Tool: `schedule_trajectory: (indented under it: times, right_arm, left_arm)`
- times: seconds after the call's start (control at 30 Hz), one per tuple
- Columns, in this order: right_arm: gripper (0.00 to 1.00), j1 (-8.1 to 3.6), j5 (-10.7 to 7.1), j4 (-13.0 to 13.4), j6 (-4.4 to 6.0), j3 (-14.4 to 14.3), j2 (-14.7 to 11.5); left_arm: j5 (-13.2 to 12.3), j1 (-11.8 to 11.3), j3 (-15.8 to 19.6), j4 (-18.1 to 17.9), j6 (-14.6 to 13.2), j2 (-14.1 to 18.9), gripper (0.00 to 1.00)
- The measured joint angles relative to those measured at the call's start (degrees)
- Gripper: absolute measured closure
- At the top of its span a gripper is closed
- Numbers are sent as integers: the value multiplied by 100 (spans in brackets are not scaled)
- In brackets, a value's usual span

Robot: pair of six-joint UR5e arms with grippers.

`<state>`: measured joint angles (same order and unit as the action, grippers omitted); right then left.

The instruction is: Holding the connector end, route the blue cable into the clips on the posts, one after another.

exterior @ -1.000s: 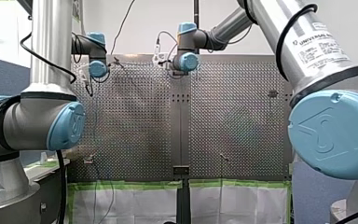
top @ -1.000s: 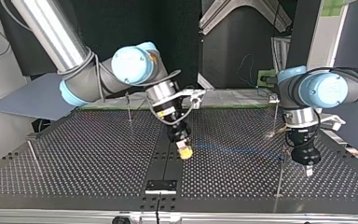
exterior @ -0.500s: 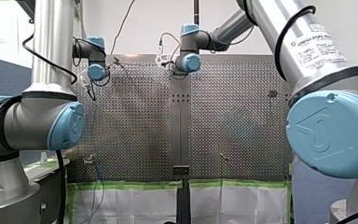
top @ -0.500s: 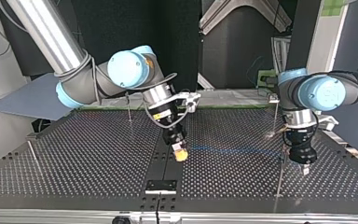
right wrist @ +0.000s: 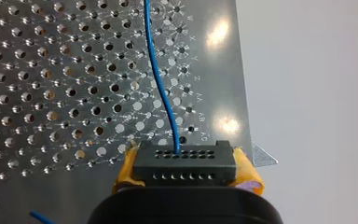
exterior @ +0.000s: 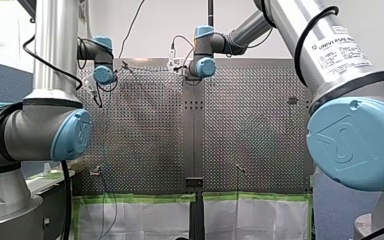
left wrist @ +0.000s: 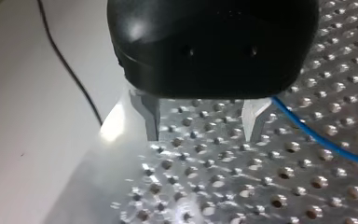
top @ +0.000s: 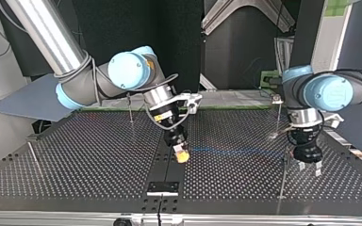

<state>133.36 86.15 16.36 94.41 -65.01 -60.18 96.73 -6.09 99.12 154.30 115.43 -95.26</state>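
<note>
The blue cable [right wrist: 161, 79] runs out of a black connector [right wrist: 184, 163] that my right gripper [right wrist: 186, 175] is shut on, with a yellow pad at each side. In the top view this right gripper [top: 182, 155] hangs over the table's middle, and the cable [top: 235, 151] stretches low toward a thin post [top: 283, 176]. My left gripper [top: 309, 168] stands open just past that post. In the left wrist view its metal fingers [left wrist: 151, 119] are apart with nothing between them, and the cable [left wrist: 321, 140] passes beside one finger.
More thin posts stand on the perforated table [top: 75, 165]: one [top: 130, 107] behind my right arm, one [top: 33, 155] at the top view's left and one [top: 278, 113] behind my left gripper. A black bracket [top: 162, 187] sits at the near edge.
My left gripper has gone from shut to open and lifted slightly beside the post. My right gripper has shifted a little toward the top view's left with the connector in it.
</note>
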Motion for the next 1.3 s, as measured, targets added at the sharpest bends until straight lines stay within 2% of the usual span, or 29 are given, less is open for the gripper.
schedule_trajectory:
  times: [0.07,0.13,0.3,0.43,0.67,0.97,1.3]
  right_arm:
    - [100,0,0,-10,0,0,0]
    - [100,0,0,-14,0,0,0]
    - [100,-8,0,-11,0,0,-1]
    - [100,-14,0,-9,0,0,-1]
    - [100,-19,0,-16,0,0,-2]
    - [100,-22,6,-4,0,2,0]
    - [100,-26,3,-7,4,1,0]
  left_arm:
    - [29,-13,0,31,67,65,5]
    - [42,-17,0,71,175,138,2]
    - [101,23,1,307,403,200,0]
    - [119,61,33,537,431,205,0]
    - [131,130,85,928,423,305,0]
    - [103,170,387,1442,373,786,0]
    - [-1,261,694,2023,66,1360,0]
